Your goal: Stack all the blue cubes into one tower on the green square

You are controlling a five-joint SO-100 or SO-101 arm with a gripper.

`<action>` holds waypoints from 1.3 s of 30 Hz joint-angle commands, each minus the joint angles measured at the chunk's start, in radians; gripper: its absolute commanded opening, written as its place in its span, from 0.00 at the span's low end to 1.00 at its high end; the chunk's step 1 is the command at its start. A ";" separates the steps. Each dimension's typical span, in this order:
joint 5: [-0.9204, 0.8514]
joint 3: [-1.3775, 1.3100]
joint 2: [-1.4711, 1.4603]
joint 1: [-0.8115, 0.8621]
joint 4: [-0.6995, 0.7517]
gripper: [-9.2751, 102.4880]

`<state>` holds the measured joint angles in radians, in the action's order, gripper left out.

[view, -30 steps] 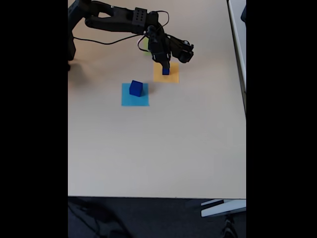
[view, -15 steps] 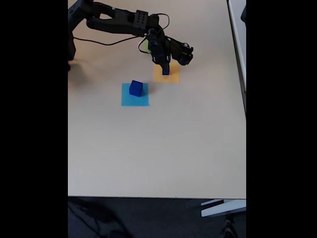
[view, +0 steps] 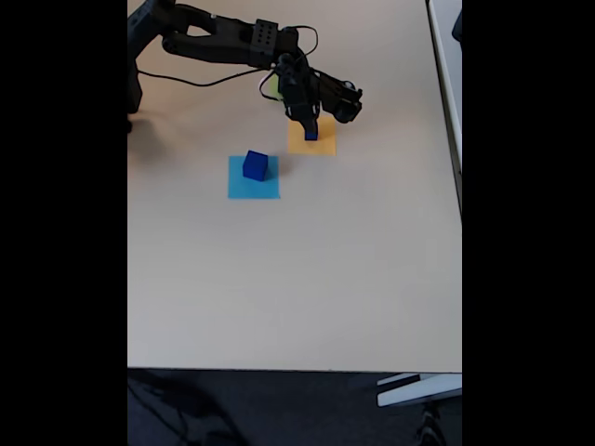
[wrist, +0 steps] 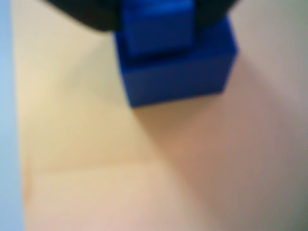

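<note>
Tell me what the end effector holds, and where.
A small blue cube, gripped by its opposite sides, atop a larger blue cube on the orange-yellow square.

My gripper [view: 310, 127] has stayed still in the fixed view — still over the orange-yellow square [view: 311, 141] — small blue cube [view: 310, 133] between my fingers.

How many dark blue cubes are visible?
3: a large cube on the light blue square; a small cube at the gripper, atop another cube on the orange square.
</note>
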<state>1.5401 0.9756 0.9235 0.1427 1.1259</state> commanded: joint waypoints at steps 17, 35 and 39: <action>-0.011 -0.011 0.061 -0.015 0.017 0.12; -0.055 -0.083 0.061 -0.009 0.018 0.17; -0.048 -0.112 0.058 -0.020 0.015 0.20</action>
<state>1.4926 0.9373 0.9235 0.1304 1.1490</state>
